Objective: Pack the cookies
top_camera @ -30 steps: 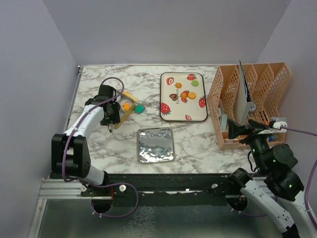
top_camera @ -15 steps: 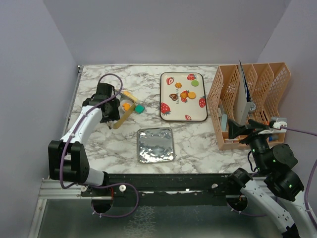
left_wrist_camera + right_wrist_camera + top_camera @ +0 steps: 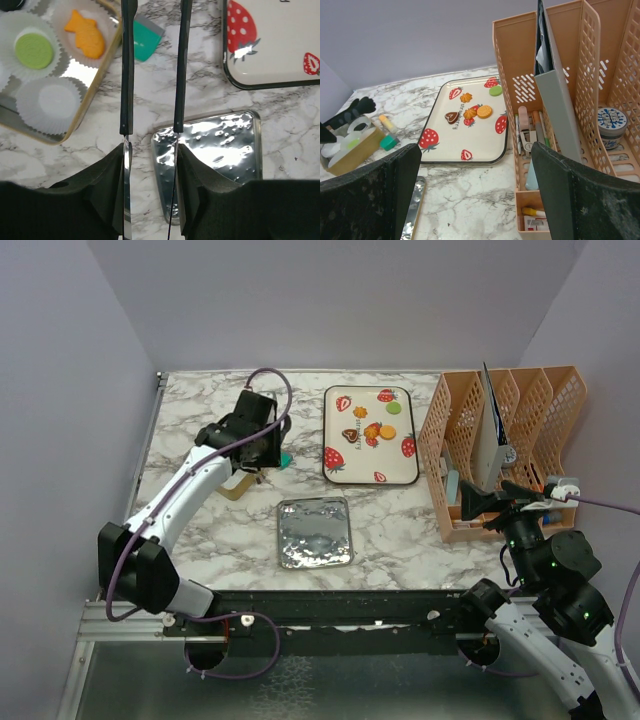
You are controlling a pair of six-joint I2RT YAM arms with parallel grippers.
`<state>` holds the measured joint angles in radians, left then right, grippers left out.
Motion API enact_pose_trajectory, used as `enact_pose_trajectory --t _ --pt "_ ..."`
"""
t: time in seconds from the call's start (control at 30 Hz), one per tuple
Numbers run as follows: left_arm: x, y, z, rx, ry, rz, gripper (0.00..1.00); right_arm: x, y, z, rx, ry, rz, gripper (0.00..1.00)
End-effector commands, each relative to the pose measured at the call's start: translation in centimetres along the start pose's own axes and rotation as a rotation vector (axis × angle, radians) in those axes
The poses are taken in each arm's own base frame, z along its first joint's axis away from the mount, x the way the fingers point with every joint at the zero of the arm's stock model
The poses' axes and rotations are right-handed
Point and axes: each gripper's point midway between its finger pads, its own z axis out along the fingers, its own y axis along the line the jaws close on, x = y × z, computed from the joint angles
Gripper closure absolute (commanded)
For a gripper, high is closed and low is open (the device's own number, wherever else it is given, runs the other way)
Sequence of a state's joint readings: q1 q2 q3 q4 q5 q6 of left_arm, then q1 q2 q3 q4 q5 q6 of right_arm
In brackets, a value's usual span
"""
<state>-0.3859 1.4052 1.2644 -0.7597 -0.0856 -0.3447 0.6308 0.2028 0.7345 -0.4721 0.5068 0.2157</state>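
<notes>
Cookies (image 3: 368,429) look thin, stiff, light and slick, so you'd pinch one by its edges. They're on the strawberry tray (image 3: 333,465) at 12 o'clock on the table (image 3: 400,525). Gold box (image 3: 95,87) holds paper cups (image 3: 47,102), w/ a green one (image 3: 33,49) and an orange fish (image 3: 88,34) in. Left pincer (image 3: 152,131) partly apart, holding black-tipped tongs; right pincer (image 3: 475,192) wide apart, empty.

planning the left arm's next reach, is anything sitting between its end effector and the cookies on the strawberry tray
Nothing visible blocks it. The left end effector hangs by the gold box's edge, just left of the strawberry tray, with only a low-lying teal-ended tool and open tabletop between. The cookies lie uncovered in the tray's far half. The foil lid lies nearer the arms, off that line.
</notes>
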Motion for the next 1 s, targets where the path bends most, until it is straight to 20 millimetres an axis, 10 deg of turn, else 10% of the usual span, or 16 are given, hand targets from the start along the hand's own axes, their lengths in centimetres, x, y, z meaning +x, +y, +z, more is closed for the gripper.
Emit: enact_pose_trajectory --t 0.0,0.57,0.97 --pt "-0.3 -4.2 0.9 0.069 0.024 0.05 0.58 0.3 0.1 0.1 -0.007 0.006 -0.016 0.0" --pt "-0.8 -20.2 8.3 0.253 0.068 0.316 0.59 0.2 -0.2 -0.1 0.003 -0.001 -0.01 0.0" --pt "-2.6 -25.9 12.8 0.351 0.048 0.353 0.58 0.4 -0.3 0.0 0.014 0.005 -0.015 0.0"
